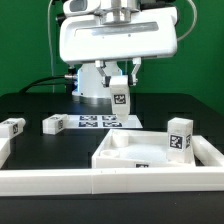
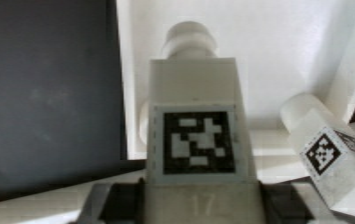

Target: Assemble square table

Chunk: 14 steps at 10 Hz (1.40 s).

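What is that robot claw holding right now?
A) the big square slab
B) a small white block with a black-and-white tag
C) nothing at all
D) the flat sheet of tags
B: the gripper is closed on a tagged white leg, while the square slab lies apart on the table.

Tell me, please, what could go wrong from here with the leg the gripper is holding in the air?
1. The gripper holds the leg clear of the table, so it could tilt or slip between the fingers before it is placed.
2. Another leg already stands upright at the square slab; bringing the held leg over there might knock it.
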Available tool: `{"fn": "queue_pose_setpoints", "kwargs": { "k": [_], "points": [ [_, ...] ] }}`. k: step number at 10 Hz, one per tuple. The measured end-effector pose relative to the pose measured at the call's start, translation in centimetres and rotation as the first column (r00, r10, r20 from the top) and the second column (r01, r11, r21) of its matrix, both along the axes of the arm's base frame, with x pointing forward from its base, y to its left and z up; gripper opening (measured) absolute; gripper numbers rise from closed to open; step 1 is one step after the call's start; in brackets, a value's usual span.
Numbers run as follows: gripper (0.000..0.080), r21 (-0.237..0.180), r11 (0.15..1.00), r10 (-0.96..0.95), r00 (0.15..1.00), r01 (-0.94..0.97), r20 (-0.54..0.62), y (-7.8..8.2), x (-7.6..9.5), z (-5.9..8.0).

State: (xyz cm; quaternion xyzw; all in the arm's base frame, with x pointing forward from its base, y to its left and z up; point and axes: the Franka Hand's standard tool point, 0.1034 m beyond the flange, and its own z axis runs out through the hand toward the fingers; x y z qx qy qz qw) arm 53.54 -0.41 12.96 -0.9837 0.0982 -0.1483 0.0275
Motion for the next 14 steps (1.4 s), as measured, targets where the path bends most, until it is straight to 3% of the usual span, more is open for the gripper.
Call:
{"fn": "queue_pose_setpoints", "kwargs": {
  "k": [1,4,7,9,11,14],
  "points": [
    [0.0291,-0.013,1.000,0.018,1.000,-0.018,0.002,-0.6,0.9,-0.4],
    [0.0291,-0.017,0.999,0.046,0.999,-0.045,0.021,-1.5,4.0,1.0],
    [0.0291,-0.027,0.999,0.043,0.998,-0.042,0.042,-1.6,4.2,0.9],
    [0.0291,-0.091,0.995,0.040,0.986,-0.025,0.161,-2.3,4.3,0.7],
    [0.0291,-0.113,0.993,0.040,0.978,-0.017,0.202,-2.6,4.8,0.8],
    [0.0291,-0.129,0.991,0.049,0.975,-0.021,0.216,-2.4,4.7,-0.3]
  ]
}}
